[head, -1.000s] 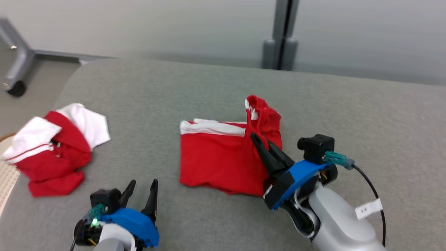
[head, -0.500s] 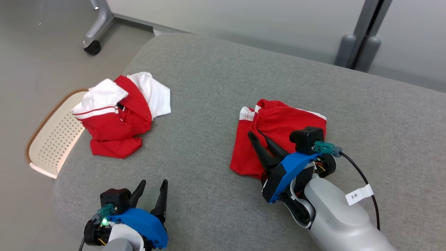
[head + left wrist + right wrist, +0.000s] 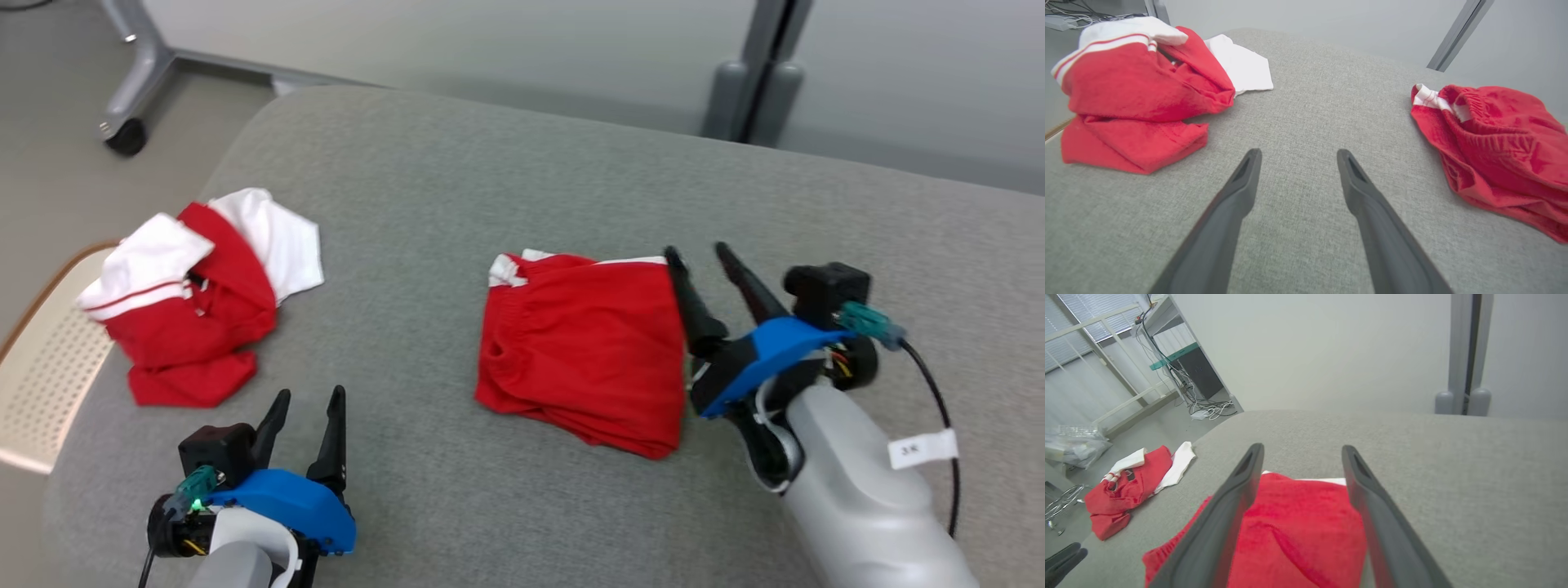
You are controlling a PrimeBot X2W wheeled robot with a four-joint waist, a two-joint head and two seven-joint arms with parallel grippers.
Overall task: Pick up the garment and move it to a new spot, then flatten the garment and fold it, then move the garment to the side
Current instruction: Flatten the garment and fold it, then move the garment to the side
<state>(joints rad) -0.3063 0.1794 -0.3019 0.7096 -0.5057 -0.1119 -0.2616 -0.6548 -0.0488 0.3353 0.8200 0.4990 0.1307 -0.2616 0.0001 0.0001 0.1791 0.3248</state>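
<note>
The garment (image 3: 584, 347) is a pair of red shorts with white trim, lying folded in the middle of the grey padded surface (image 3: 490, 188). My right gripper (image 3: 696, 249) is open at the garment's right edge, holding nothing. In the right wrist view the open right gripper (image 3: 1302, 448) hovers over the red garment (image 3: 1298, 522). My left gripper (image 3: 310, 394) stands open near the front left, apart from the garment. From the left wrist, the left gripper (image 3: 1299, 152) points at bare grey cloth, with the garment (image 3: 1502, 151) off to its right.
A second red and white bundle of clothing (image 3: 196, 302) lies near the surface's left edge. A cream perforated seat (image 3: 41, 367) sits beyond that edge. A wheeled grey frame leg (image 3: 131, 98) and a grey post (image 3: 751, 90) stand behind.
My right gripper has opened and let go of the garment's lifted flap, which now lies flat over the rest. The gripper has drawn back to the right edge. The head camera has shifted.
</note>
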